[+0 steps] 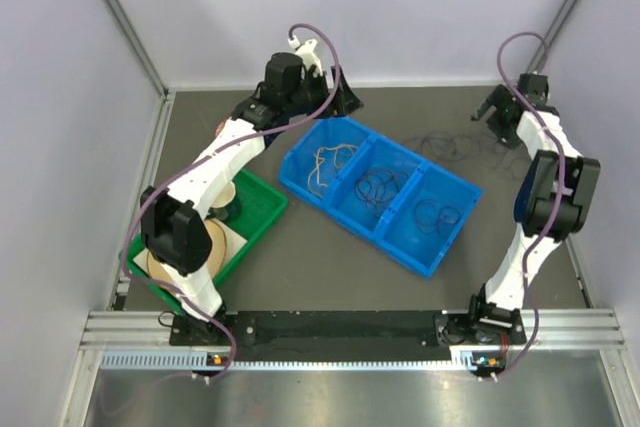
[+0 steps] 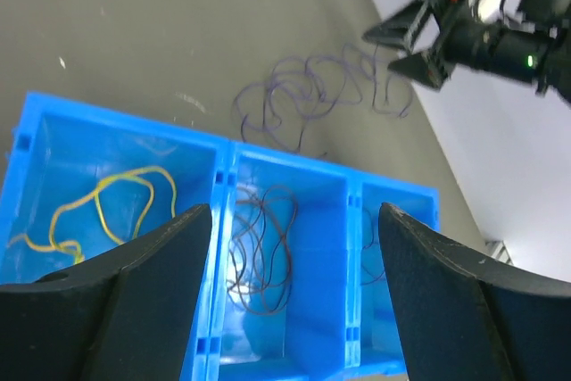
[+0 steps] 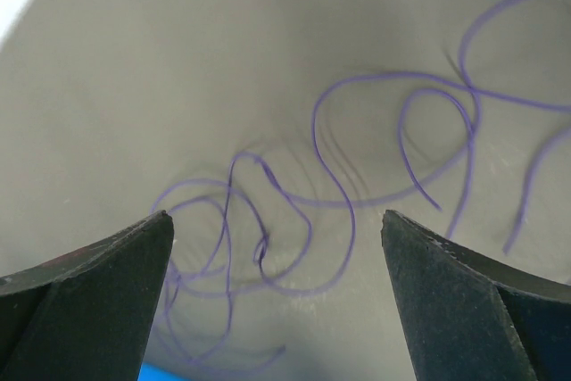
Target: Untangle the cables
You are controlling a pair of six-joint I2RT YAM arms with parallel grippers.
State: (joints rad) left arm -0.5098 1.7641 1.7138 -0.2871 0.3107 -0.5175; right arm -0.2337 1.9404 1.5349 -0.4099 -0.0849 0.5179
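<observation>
A loose tangle of purple cable (image 1: 458, 145) lies on the grey table behind the blue bin (image 1: 470, 190); it also shows in the left wrist view (image 2: 312, 95) and the right wrist view (image 3: 294, 220). The blue three-compartment bin holds a yellow cable (image 2: 107, 207) in one end cell, a dark brown cable (image 2: 263, 247) in the middle cell and a dark cable (image 1: 437, 215) in the other end cell. My right gripper (image 1: 497, 119) hangs open just above the purple tangle. My left gripper (image 1: 335, 99) is open and empty above the bin's far edge.
A green tray (image 1: 262, 215) at the left holds a tape roll (image 1: 200, 247) and a dark cup (image 1: 225, 199). White enclosure walls stand close at the back and on both sides. The right gripper (image 2: 428, 37) appears in the left wrist view by the wall.
</observation>
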